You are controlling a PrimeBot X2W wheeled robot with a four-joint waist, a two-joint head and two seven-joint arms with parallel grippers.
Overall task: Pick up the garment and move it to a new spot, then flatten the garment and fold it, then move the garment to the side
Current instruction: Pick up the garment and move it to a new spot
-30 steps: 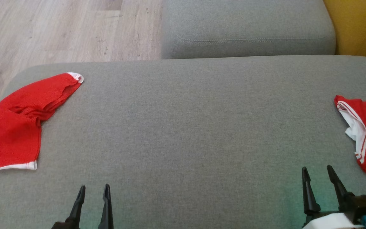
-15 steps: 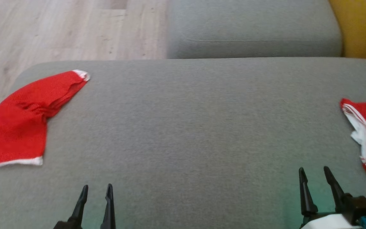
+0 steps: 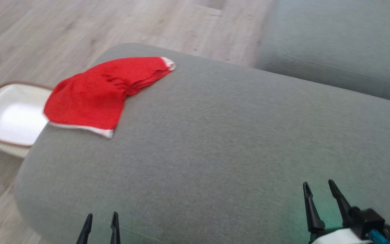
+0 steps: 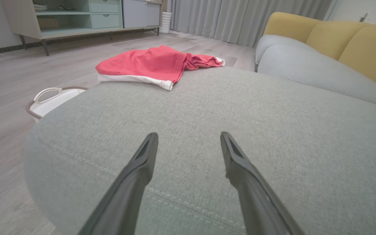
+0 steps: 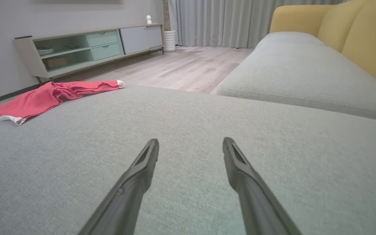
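Observation:
A red garment (image 3: 95, 96) with white hems lies crumpled at the far left corner of the grey sofa seat (image 3: 215, 142). The left wrist view has the garment (image 4: 152, 65) well ahead of the fingers, and the right wrist view has the garment (image 5: 51, 96) far off to the left. My left gripper (image 3: 101, 220) hangs open near the seat's front edge, nothing between its fingers. My right gripper (image 3: 318, 189) stands open at the lower right, also holding nothing. Both are far from the garment.
A white basket (image 3: 8, 117) with a brown rim sits on the wooden floor (image 3: 63, 30) just left of the seat, partly under the garment's edge. A second grey cushion (image 3: 337, 51) lies at the far right. Yellow backrests (image 4: 354, 42) and a low cabinet (image 5: 86, 49) stand beyond.
The head camera has swung left: the garment now sits nearer the middle, the basket has come into view, and a second red piece at the right has left the view. Both grippers stay open.

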